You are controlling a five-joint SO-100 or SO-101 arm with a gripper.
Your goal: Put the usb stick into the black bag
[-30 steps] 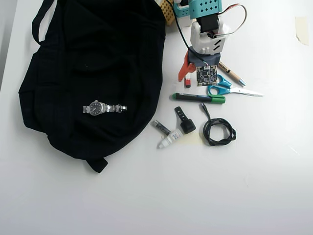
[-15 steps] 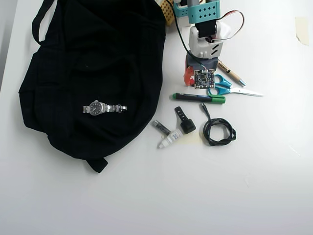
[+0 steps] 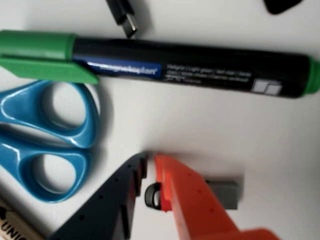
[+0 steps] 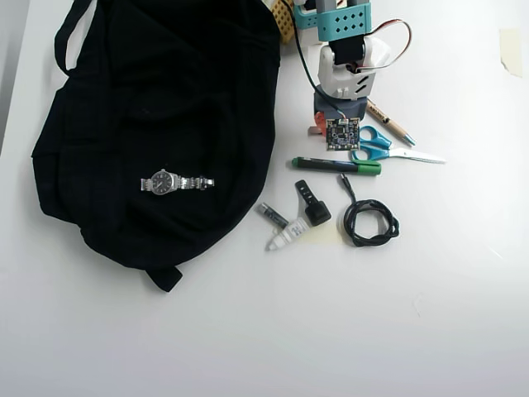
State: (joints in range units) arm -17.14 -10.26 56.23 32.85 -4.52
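Grey-ended and stubby, the usb stick (image 3: 225, 194) lies on the table just below the green marker (image 3: 165, 67), half hidden by the orange finger (image 3: 192, 205). Since a second ago the gripper (image 3: 149, 165) has nearly closed its jaws just above it, not around it. Only the wrist view shows the stick; overhead, the arm covers it, with the black bag (image 4: 165, 107) well apart to the left.

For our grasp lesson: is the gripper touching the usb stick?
Not touching. The wrist view shows the gripper's orange finger just above the usb stick.
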